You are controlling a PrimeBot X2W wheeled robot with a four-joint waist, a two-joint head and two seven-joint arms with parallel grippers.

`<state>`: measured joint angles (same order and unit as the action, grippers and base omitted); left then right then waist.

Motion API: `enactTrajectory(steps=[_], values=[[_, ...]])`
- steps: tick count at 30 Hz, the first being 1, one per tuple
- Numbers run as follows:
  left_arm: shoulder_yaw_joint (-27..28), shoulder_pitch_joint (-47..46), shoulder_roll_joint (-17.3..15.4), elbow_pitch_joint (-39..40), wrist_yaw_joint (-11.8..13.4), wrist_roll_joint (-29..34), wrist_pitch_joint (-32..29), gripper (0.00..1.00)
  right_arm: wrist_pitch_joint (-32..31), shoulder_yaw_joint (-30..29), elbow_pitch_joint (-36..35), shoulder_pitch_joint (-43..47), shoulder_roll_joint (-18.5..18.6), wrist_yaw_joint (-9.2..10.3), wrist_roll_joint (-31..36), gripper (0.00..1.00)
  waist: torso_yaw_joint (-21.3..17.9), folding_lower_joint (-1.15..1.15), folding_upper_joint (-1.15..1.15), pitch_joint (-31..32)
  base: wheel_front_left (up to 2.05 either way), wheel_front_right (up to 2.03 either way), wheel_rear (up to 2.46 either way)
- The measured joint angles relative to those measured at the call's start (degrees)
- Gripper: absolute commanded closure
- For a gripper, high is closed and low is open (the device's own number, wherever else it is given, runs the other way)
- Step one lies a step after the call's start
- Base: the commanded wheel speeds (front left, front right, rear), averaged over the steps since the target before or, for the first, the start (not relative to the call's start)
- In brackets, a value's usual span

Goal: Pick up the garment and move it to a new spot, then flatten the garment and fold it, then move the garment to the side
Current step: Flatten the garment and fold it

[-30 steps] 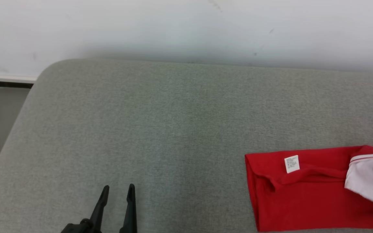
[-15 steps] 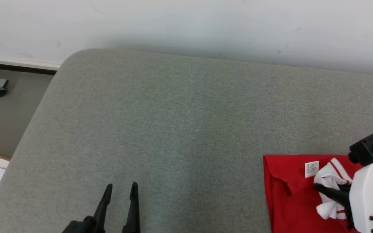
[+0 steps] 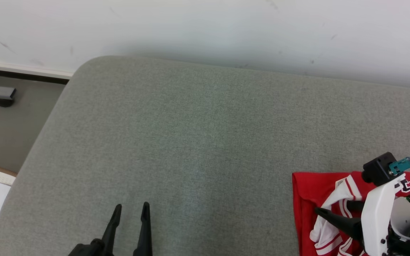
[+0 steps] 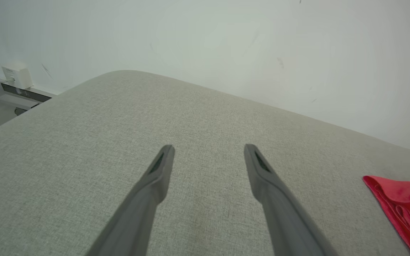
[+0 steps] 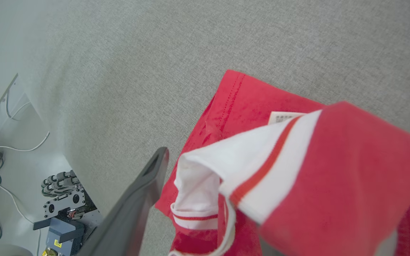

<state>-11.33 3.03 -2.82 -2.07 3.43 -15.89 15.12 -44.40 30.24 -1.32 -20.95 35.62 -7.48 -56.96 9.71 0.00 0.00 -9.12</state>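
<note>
On grey cushion (image 3: 190, 142), toward front right: red garment (image 3: 308, 185), white cuff (image 3: 343, 188) draped over parted right gripper (image 3: 331, 207). Spread, empty: left gripper (image 3: 131, 205).

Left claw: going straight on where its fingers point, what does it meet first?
Probably the far part of the grey cushion, though depth is unclear; beyond it, the white wall. The red garment lies right of the left claw.

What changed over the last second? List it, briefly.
The right gripper, shut on the white striped part of the garment half a second ago, has opened; that part now drapes loose across its fingers. The garment stays at the right of the cushion, and the left gripper stays open and idle. The head camera shifted too.
</note>
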Motion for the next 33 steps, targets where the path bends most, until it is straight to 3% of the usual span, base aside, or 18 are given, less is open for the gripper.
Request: enactTrajectory(steps=[8, 15, 25, 33], values=[[0.96, 1.25, 0.00, -0.11, 0.04, 0.21, 0.00, 0.00, 6.83, 0.37, -2.56, -0.16, -2.94, 0.01, -2.11, 0.00, -1.07, 0.00, 0.00, 1.67, 0.00, 0.00, 0.00], [1.96, 2.83, 0.00, 0.36, 0.11, 0.29, 0.00, 0.00, 13.38, -0.80, -8.24, 3.31, -1.34, 0.01, -3.96, 0.00, -2.33, 0.00, 0.00, 3.08, 0.00, 0.00, 0.00], [3.49, 3.66, 0.00, 0.43, -0.22, 0.42, 0.00, 0.00, 15.70, -2.42, -12.10, 10.10, 2.93, 0.01, -4.46, 0.00, -5.11, 0.00, 0.00, 4.12, 0.00, 0.00, 0.00], [2.79, 3.61, 0.01, 0.40, -0.24, 0.22, 0.00, 0.00, 16.80, -2.12, -10.81, 10.24, 1.52, 0.01, -2.59, 0.00, -5.53, 0.00, 0.00, 4.68, 0.00, 0.00, 0.00]])
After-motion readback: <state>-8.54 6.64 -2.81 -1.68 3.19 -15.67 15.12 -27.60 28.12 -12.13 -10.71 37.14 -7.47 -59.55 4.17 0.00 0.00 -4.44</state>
